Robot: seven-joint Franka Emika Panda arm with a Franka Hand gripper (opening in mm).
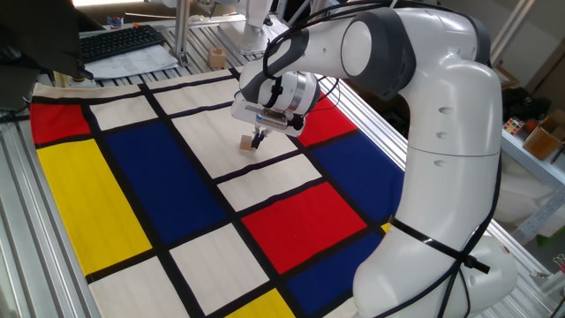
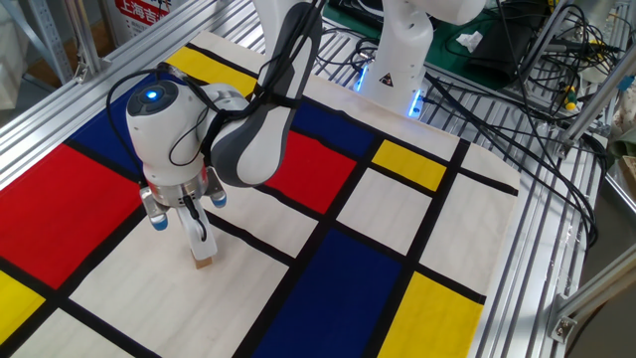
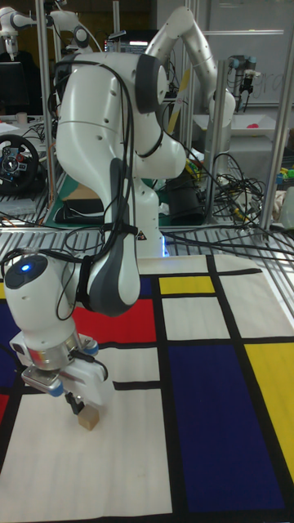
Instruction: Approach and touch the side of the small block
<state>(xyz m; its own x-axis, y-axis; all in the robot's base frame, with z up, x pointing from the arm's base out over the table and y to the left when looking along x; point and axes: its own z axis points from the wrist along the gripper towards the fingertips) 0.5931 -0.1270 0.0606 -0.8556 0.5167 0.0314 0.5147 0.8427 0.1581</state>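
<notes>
The gripper [image 1: 259,137], its dark tip brought together into one narrow point holding nothing, stands at the right side of the small block [image 1: 248,143], which lies on a white panel of the colour-block mat [image 1: 132,203] near the mat's far middle. Whether tip and block touch cannot be told, so the contact is best made by a slow sideways nudge, low and level, light enough not to slide the block. The block is a tiny, plain, light-brown wooden cube about as wide as the tip.
</notes>
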